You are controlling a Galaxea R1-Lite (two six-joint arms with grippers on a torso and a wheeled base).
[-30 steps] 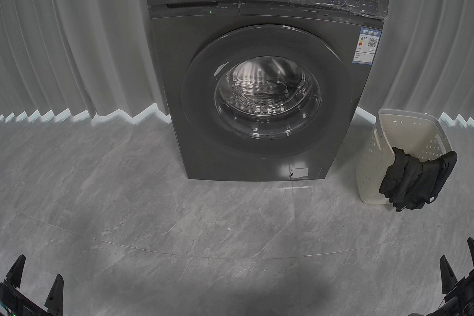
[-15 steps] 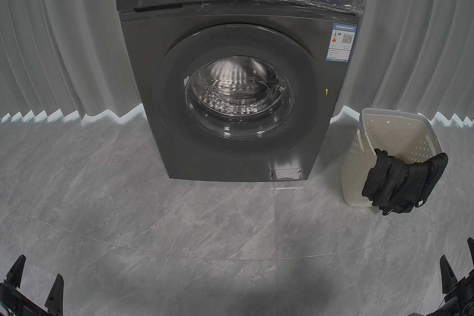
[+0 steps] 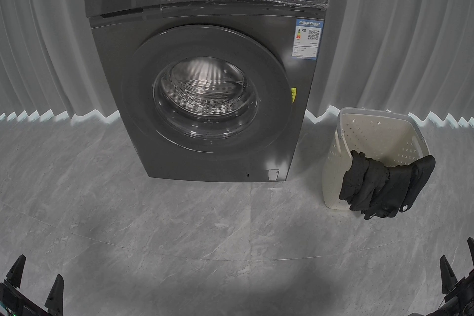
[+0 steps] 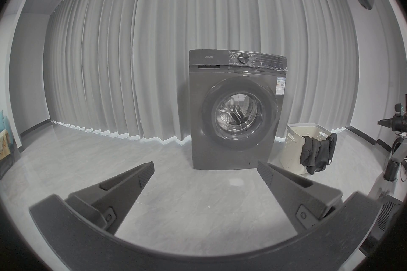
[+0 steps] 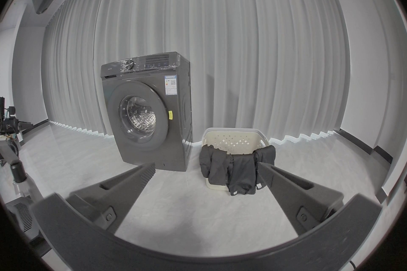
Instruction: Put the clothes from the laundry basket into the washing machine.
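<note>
Dark clothes draped across laundry basket near rim, hanging down.

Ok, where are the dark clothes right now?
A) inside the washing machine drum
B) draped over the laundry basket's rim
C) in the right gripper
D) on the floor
B: the dark clothes hang over the near rim of the laundry basket, which stands on the floor beside the washing machine.
</note>
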